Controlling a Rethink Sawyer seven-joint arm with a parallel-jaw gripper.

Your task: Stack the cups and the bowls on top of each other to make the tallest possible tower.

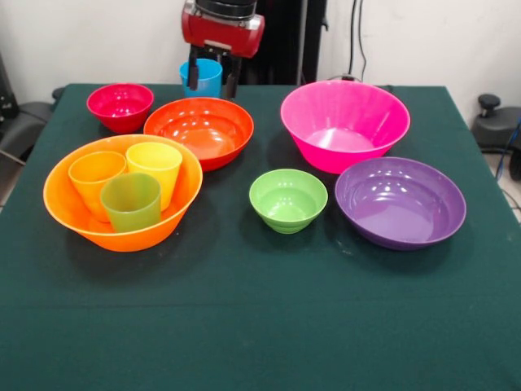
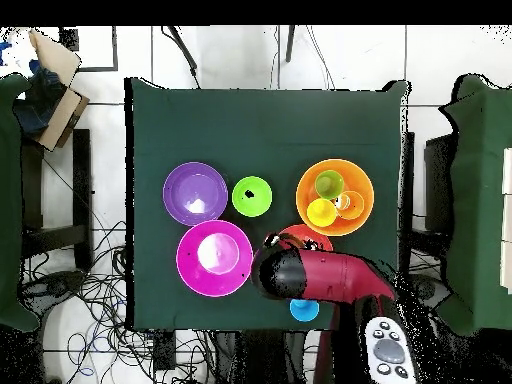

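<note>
The large orange bowl (image 1: 73,216) stands at the front left and holds an orange cup (image 1: 95,175), a yellow cup (image 1: 155,163) and a green cup (image 1: 132,199), upright side by side. My gripper (image 1: 212,79) hangs open high above the table, over the side of the red-orange bowl (image 1: 199,130). The blue cup (image 1: 206,73) shows behind its fingers (image 1: 194,77); I see no hold on it. In the overhead view the arm (image 2: 310,275) hides the gripper, and the blue cup (image 2: 304,309) shows at the table edge near the base.
The small crimson bowl (image 1: 120,106) is at the far left. The pink bowl (image 1: 345,122) is at the far right, the purple bowl (image 1: 399,204) in front of it, and the light green bowl (image 1: 287,199) in the middle. All stand upright and apart.
</note>
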